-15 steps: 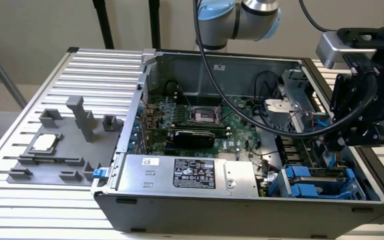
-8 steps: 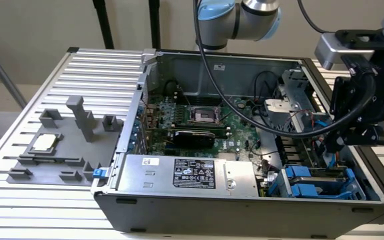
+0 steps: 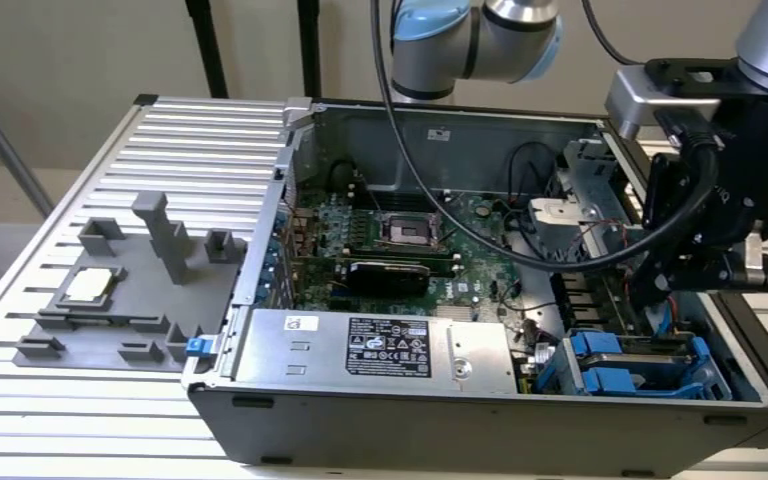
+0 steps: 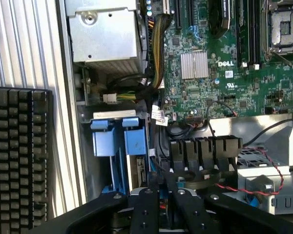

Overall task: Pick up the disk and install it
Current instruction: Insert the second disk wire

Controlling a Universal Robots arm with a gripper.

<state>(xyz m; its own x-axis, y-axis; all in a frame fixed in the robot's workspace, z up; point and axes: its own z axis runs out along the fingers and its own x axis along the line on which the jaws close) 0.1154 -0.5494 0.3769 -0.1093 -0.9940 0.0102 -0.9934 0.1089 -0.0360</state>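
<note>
DELL lettering on motherboard (image 4: 219,63)

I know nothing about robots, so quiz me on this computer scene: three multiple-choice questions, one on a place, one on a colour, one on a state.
1. Where does the small square chip lie?
A. on the grey fixture beside the computer case
B. on the floor
C. on the robot arm

2. What colour are the plastic carriers in the case's corner bay?
A. red
B. blue
C. yellow

3. How is the case?
A. shut
B. open, green board exposed
C. wrapped in foil

Answers: 1 A, the chip rests on the fixture outside the case; 2 B, both views show them blue; 3 B, the board is plainly visible inside.
</note>
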